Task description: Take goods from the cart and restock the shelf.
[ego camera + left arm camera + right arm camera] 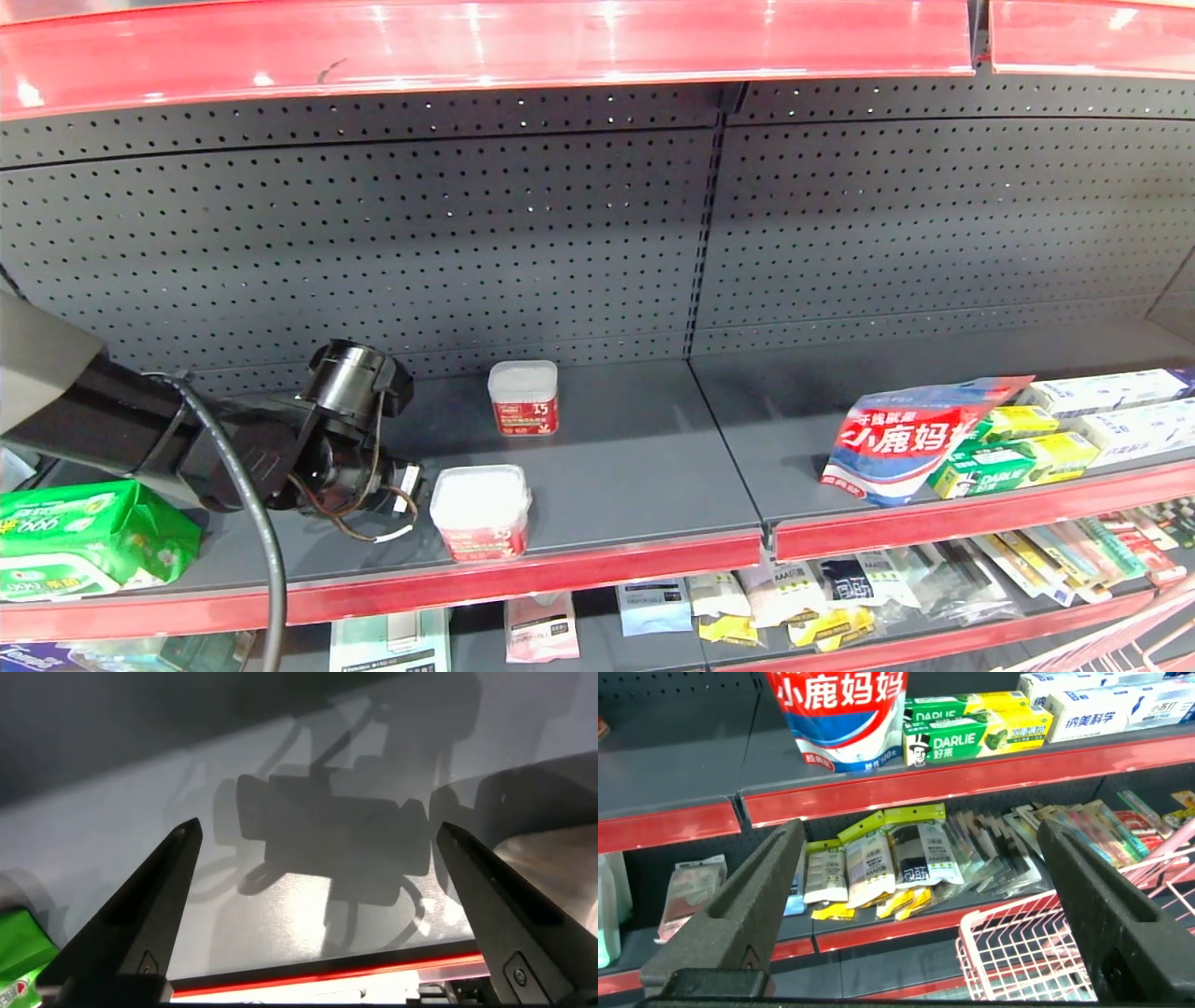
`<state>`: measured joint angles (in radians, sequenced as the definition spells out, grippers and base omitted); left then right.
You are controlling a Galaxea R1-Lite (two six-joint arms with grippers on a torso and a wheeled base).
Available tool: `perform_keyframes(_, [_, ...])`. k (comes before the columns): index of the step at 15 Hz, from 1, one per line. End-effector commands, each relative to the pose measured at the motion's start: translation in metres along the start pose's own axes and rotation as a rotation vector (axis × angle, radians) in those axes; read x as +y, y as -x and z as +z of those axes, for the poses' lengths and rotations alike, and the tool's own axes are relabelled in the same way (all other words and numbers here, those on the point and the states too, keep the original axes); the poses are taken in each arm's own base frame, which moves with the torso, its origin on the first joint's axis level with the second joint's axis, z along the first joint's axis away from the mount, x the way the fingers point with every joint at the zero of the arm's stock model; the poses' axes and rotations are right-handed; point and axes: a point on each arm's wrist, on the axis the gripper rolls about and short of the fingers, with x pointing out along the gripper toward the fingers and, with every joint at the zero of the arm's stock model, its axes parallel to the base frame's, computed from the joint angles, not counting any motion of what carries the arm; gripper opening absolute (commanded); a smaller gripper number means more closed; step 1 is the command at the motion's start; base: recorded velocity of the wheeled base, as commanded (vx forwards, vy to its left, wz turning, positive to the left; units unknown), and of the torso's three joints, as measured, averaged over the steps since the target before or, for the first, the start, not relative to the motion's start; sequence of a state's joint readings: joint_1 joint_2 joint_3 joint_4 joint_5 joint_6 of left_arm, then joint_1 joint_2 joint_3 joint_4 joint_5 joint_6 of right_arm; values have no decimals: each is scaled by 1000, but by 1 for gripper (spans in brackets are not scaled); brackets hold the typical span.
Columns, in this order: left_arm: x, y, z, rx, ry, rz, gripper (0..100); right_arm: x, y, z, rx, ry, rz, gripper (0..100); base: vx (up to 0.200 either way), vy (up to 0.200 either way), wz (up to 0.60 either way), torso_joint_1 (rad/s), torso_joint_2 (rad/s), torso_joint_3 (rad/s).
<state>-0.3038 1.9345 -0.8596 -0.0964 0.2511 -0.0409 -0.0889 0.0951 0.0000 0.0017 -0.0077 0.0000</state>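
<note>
Scanning the shelf point(635, 467), we found the left gripper point(320, 829) spread wide and empty just beside a red-labelled tub point(481, 511) at the front edge. The right gripper point(922, 823) gaped too, near the pink cart point(1036, 952).

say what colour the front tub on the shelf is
White tub with a red label, clearest in head view.

Left arm point(168, 439) is showing matte blk casing w/ a round joint point(353, 373). Thick blk cable point(269, 560) is trailing off it, thin brown wires point(359, 523) looping. Left gripper point(318, 829) & right gripper point(920, 826) are showing blk wedge fingers point(140, 924), screw point(517, 971) at base.
</note>
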Motion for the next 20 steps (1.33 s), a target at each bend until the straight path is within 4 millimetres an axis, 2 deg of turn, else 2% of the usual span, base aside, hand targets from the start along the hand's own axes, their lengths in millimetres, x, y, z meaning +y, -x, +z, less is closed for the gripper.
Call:
perform_keyframes(1, [-1,-1,0,0,-1,0,100,0,0,0,1,0,0,100,0,0,0,0,0,0])
perform_keyframes(20, [-6,-3,6,-13,-9,-7,100,0,0,0,1,0,0,100,0,0,0,0,0,0])
